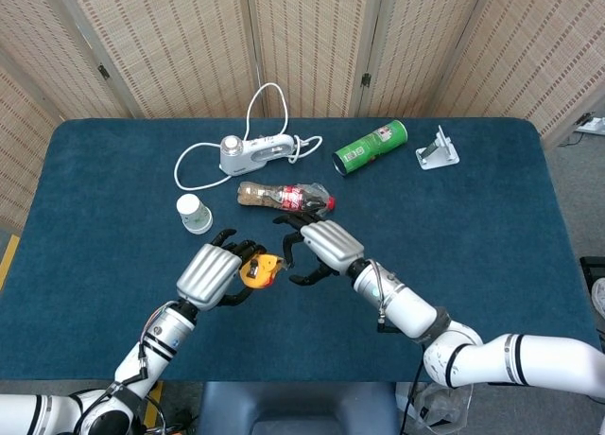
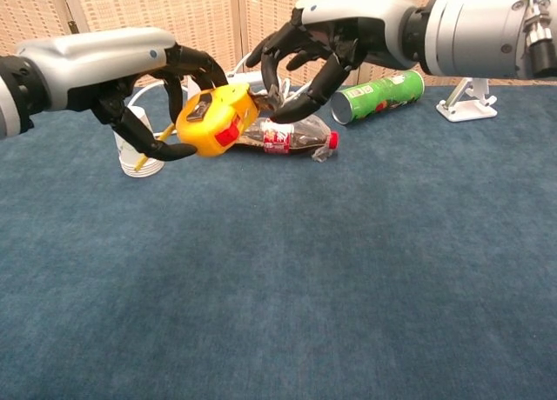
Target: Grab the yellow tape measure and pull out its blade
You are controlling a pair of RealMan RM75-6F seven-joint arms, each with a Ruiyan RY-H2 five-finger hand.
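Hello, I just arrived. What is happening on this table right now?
The left hand holds the yellow tape measure above the blue table. The right hand reaches toward the case's front end with curled fingers, and a short length of blade is visibly pulled out. Behind them lies a plastic bottle.
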